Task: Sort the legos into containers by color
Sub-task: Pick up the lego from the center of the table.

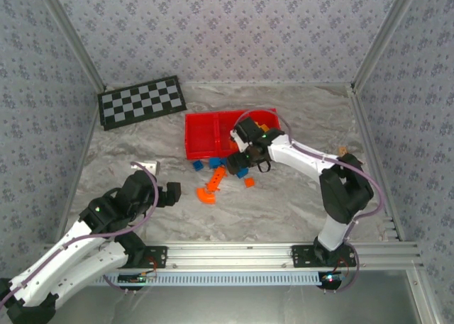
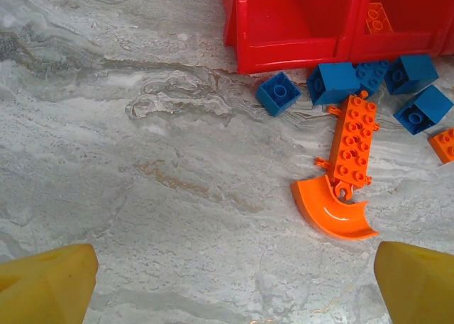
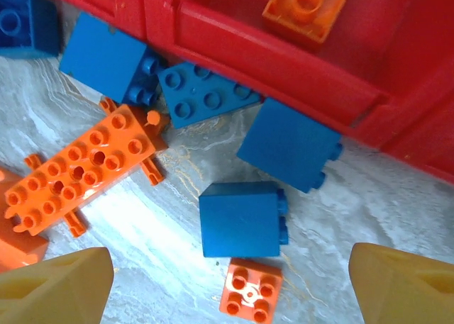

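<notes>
- The legos (image 1: 221, 174) lie in a loose heap on the table (image 1: 298, 210), just in front of the red bins (image 1: 202, 136).
- A few orange pieces are already inside a bin. I judge the sorting to be only at its beginning, because many other pieces I can see are on the table.
- Left to sort are several blue bricks (image 2: 333, 81), a small orange brick (image 3: 250, 295), a long orange plate (image 2: 355, 143) and a curved orange piece (image 2: 333, 209).
- The plate lies flat with studs up. Its long axis runs from the near side toward the bins, a little tilted, and the curved piece touches its near end.
- The right gripper (image 3: 232, 281) hangs over the heap with fingers spread wide and nothing between them. A blue cube (image 3: 241, 219) and the small orange brick lie under the gap.
- The left gripper (image 2: 234, 281) is also spread and empty. It is over bare table, near the curved piece but not touching it.
</notes>
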You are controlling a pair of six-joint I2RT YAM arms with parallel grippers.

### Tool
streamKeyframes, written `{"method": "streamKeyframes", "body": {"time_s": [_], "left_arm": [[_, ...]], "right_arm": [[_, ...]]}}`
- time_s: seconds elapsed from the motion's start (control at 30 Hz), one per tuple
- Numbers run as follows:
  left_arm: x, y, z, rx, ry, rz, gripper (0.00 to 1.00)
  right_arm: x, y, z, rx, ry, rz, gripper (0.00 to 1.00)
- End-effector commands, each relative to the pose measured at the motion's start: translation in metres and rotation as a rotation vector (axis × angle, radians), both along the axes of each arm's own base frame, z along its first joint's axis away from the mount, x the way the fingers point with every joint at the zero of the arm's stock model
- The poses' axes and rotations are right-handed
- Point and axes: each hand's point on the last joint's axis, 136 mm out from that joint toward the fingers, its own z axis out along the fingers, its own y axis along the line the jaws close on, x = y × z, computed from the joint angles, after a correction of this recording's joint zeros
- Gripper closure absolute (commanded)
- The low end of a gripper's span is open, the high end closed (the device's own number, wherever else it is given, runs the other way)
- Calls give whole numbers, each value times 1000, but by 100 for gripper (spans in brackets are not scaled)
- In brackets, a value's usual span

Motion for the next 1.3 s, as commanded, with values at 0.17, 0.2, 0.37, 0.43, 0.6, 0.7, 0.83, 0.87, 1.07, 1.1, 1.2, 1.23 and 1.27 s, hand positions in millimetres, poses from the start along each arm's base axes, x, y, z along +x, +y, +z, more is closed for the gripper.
{"method": "streamKeyframes", "body": {"time_s": [0.17, 0.2, 0.37, 0.43, 0.6, 0.7, 0.83, 0.87, 1.07, 1.1, 1.2, 1.23, 1.27], "left_arm": [[2, 0, 20, -22, -38, 4, 0], [2, 0, 20, -21, -38, 4, 0], [3, -1, 19, -20, -37, 5, 0], [3, -1, 18, -18, -35, 4, 0], [2, 0, 18, -17, -33, 5, 0], [2, 0, 19, -19, -35, 6, 0], [2, 0, 18, -19, -34, 5, 0], [2, 0, 18, -19, -34, 6, 0], [2, 0, 17, -18, -31, 8, 0], [2, 0, 17, -18, -31, 8, 0], [3, 0, 17, -17, -32, 8, 0], [2, 0, 17, -18, -32, 9, 0], [3, 1, 18, -19, -34, 10, 0]], "right_arm": [[-4, -4, -35, -165, 22, 19, 14], [-5, -6, -38, -180, 27, 12, 15], [-7, -6, -49, -228, 37, 11, 20], [-7, -7, -52, -231, 41, 6, 22], [-5, -6, -59, -243, 51, 4, 28], [-3, -5, -61, -251, 51, 2, 31], [0, -5, -61, -261, 47, 0, 36], [0, -6, -61, -268, 45, -1, 38], [1, -7, -54, -297, 24, 2, 54], [1, -7, -53, -303, 21, 5, 57], [0, -4, -44, -311, 8, 13, 64], [-1, -2, -39, -308, 4, 17, 69], [-2, 0, -33, -304, -2, 23, 71]]}}
